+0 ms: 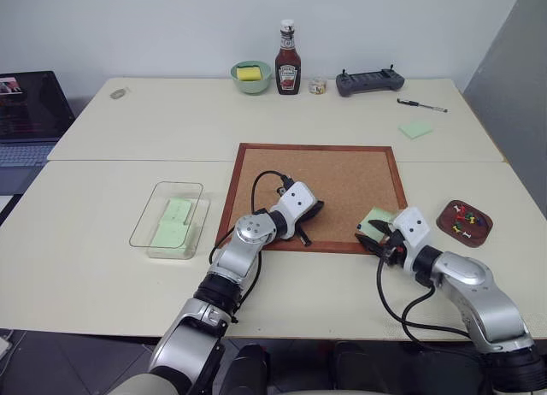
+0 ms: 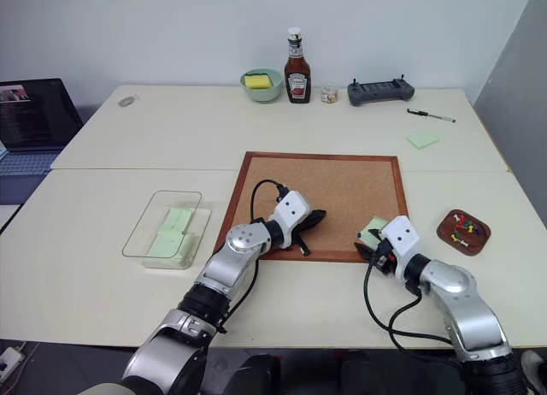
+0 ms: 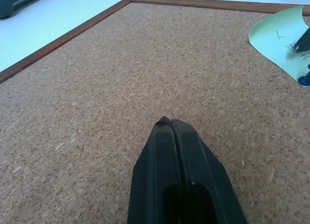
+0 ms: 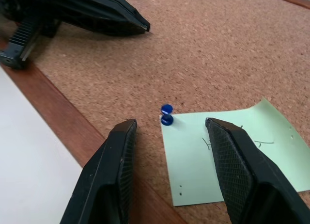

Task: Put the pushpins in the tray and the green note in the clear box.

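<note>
The right gripper (image 4: 167, 136) is held with its two black fingers spread, straddling the small blue plastic-headed pushpin (image 4: 166, 114) that pins a corner of the thin pale green square note (image 4: 227, 151) to the large wood-framed corkboard (image 4: 203, 49). For a clean pull, the fingers should likely be centred on the pin head, closed gently, and drawn straight out along the shaft so the paper is not torn. The pin stands roughly upright, head up, long axis about normal to the cork. The left gripper (image 3: 170, 123) is seen pressed together, empty, resting over bare cork. Coloured pins already lie in the small reddish-brown tray (image 1: 465, 221); green notes sit in the clear plastic box (image 1: 171, 219).
</note>
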Robot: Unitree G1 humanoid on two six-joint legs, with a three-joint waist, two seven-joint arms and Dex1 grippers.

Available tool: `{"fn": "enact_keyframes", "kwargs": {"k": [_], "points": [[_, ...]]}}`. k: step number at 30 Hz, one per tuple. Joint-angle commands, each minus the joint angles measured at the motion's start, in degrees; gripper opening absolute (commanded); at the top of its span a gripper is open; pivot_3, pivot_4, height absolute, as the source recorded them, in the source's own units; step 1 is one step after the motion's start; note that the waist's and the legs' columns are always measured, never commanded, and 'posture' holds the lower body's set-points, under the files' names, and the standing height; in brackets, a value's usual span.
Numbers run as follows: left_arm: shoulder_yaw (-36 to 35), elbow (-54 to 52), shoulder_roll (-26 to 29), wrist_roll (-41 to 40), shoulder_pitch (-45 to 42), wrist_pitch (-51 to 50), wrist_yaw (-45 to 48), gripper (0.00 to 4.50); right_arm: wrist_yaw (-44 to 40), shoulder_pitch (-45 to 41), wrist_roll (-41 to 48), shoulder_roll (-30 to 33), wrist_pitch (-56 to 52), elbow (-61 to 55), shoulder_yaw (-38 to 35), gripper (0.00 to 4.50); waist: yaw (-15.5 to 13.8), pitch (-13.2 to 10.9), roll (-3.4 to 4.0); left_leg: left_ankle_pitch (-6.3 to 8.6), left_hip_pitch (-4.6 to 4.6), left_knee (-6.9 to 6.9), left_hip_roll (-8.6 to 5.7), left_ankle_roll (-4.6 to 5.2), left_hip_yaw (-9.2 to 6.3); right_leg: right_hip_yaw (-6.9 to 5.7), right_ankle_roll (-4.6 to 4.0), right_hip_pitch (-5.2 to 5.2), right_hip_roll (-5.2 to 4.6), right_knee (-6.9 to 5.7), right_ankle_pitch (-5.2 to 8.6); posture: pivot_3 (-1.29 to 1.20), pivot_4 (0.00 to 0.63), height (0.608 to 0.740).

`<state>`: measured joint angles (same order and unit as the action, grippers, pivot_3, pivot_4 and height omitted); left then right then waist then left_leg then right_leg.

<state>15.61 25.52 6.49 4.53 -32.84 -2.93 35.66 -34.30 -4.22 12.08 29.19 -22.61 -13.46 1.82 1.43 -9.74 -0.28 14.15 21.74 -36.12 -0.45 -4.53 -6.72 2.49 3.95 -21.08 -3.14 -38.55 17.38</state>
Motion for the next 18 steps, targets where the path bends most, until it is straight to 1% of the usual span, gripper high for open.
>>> {"fn": "enact_keyframes", "kwargs": {"k": [1, 2, 4, 5, 7, 10, 13, 14, 15, 16, 18], "points": [[1.8, 2.3, -0.5, 0.9, 1.8, -1.2, 0.2, 0.00, 0.2, -1.9, -0.7, -0.8, 2.2, 1.1, 0.1, 2.40, 0.0, 0.0, 0.00, 0.00, 0.01, 0.00, 0.00, 0.00, 0.00, 0.00, 0.00, 0.00, 0.00, 0.00, 0.00, 0.00, 0.150, 0.740], [1.8, 2.2, -0.5, 1.0, 1.9, -1.2, 0.2, 0.00, 0.2, -2.2, -0.7, -1.0, 2.4, 1.6, 0.1, 2.40, 0.0, 0.0, 0.00, 0.00, 0.01, 0.00, -0.01, 0.00, 0.00, 0.00, 0.00, 0.00, 0.00, 0.00, 0.00, 0.00, 0.150, 0.740], [1.8, 2.1, -0.4, 1.0, 1.9, -1.3, 0.2, 0.00, 0.1, -2.7, -0.7, -1.3, 2.7, 2.4, 0.2, 2.04, 0.0, 0.0, 0.00, 0.00, 0.01, 0.00, -0.01, 0.00, -0.01, -0.01, -0.01, 0.00, 0.00, 0.00, 0.00, 0.00, 0.150, 0.740], [1.8, 2.0, -0.4, 1.0, 2.0, -1.3, 0.1, 0.00, 0.1, -2.8, -0.8, -1.4, 2.8, 2.7, 0.2, 1.97, 0.0, 0.0, 0.00, 0.00, 0.01, 0.00, -0.01, 0.00, -0.01, -0.01, -0.01, 0.00, 0.00, 0.00, 0.00, 0.00, 0.150, 0.740], [1.8, 1.9, -0.4, 1.0, 2.0, -1.4, 0.1, 0.00, 0.0, -2.8, -0.8, -1.6, 3.1, 3.1, 0.2, 1.54, 0.0, 0.0, 0.00, 0.00, 0.01, 0.00, 0.00, 0.00, -0.01, -0.01, -0.01, 0.00, 0.00, 0.00, 0.00, 0.00, 0.150, 0.740], [1.8, 1.7, -0.4, 1.0, 2.2, -1.5, 0.1, 0.00, -0.2, -2.8, -0.6, -1.7, 3.4, 3.3, 0.0, 1.05, 0.0, 0.0, 0.00, 0.00, 0.01, 0.00, 0.00, 0.00, -0.01, 0.00, -0.01, 0.00, 0.00, 0.00, 0.00, 0.00, 0.150, 0.740], [1.7, 1.4, -0.2, 1.0, 2.4, -1.6, 0.1, 0.00, -0.7, -3.1, -0.1, -1.8, 3.7, 3.3, -0.6, 0.45, 0.0, 0.0, 0.00, 0.00, 0.01, 0.00, 0.00, 0.00, -0.01, 0.00, -0.01, 0.00, 0.00, 0.00, 0.00, 0.00, 0.150, 0.740], [1.7, 1.3, -0.1, 1.0, 2.4, -1.7, 0.0, 0.00, -0.8, -3.1, 0.2, -1.8, 3.7, 3.1, -0.8, 0.36, 0.0, 0.0, 0.00, 0.00, 0.01, 0.00, 0.00, 0.00, 0.00, 0.00, -0.01, 0.00, 0.00, 0.00, -0.01, 0.00, 0.150, 0.740], [1.7, 1.3, -0.1, 1.0, 2.4, -1.7, 0.0, 0.00, -1.0, -3.2, 0.4, -1.7, 3.6, 2.8, -1.0, 0.10, 0.0, 0.0, 0.00, 0.00, 0.01, 0.00, 0.00, 0.00, 0.00, 0.00, -0.01, 0.00, 0.00, 0.00, 0.00, 0.00, 0.150, 0.740], [1.7, 1.2, -0.1, 1.0, 2.4, -1.7, 0.0, 0.00, -1.1, -3.3, 0.7, -1.6, 3.5, 2.5, -1.2, 0.01, 0.1, 0.0, 0.00, 0.00, 0.01, 0.00, 0.00, 0.00, 0.00, 0.00, -0.01, -0.01, 0.00, 0.00, -0.01, 0.00, 0.150, 0.740], [1.7, 1.2, -0.1, 1.0, 2.5, -1.8, 0.0, 0.00, -1.5, -3.3, 1.2, -1.4, 3.5, 1.9, -1.4, 0.01, 0.1, 0.0, 0.00, 0.00, 0.01, 0.00, 0.00, 0.00, -0.01, 0.00, -0.01, -0.01, 0.00, 0.00, -0.01, 0.00, 0.150, 0.740]]}}
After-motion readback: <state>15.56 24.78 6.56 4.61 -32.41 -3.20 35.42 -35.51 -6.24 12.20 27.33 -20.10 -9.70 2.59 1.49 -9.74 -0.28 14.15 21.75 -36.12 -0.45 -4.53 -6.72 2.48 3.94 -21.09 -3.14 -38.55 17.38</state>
